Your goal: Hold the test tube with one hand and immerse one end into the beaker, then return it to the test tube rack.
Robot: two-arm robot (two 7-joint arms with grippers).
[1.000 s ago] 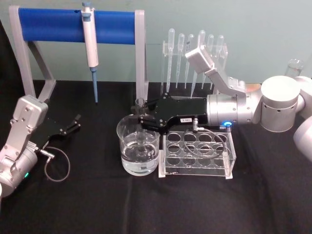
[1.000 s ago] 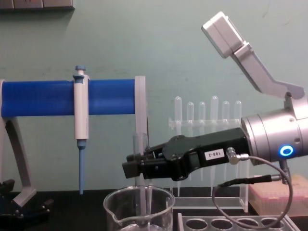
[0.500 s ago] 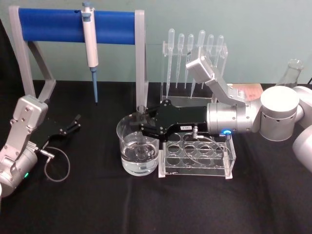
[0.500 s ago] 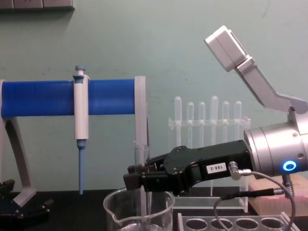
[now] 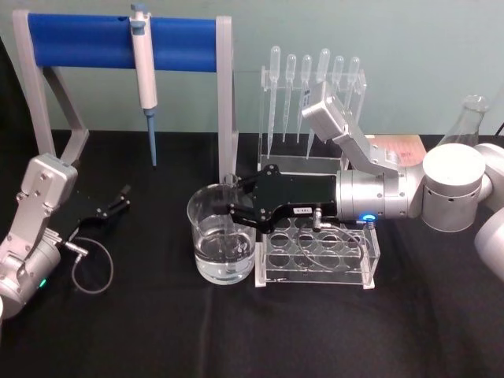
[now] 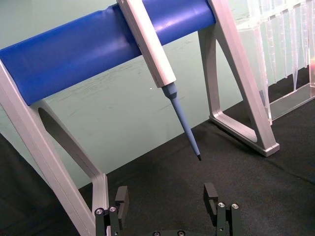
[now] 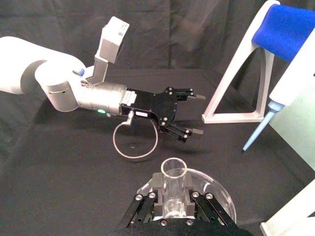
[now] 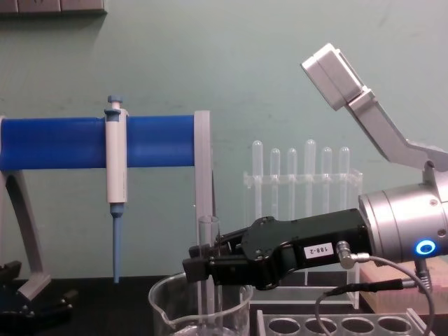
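My right gripper [image 5: 234,211] reaches from the right over the beaker [image 5: 206,236] and is shut on the test tube [image 5: 229,183]. The tube stands upright. In the chest view its rim [image 8: 208,234] rises above the black jaws and its lower part goes down inside the beaker [image 8: 168,316]. The beaker holds clear water. From the right wrist, the tube's open mouth [image 7: 173,173] sits between the fingers [image 7: 156,195], with the beaker rim [image 7: 219,189] below. My left gripper [image 5: 122,198] is held open above the black cloth at the left, its fingers [image 6: 211,196] spread with nothing between them.
A clear tube rack [image 5: 319,252] stands right beside the beaker, under my right wrist. Behind are a blue-barred stand [image 5: 87,41] with a hanging pipette [image 5: 144,67], a rack of plastic pipettes [image 5: 311,71], a pink box [image 5: 398,147] and a flask [image 5: 471,118].
My right gripper has come down with the test tube, pushing its lower end deeper into the beaker. The left arm has stayed still.
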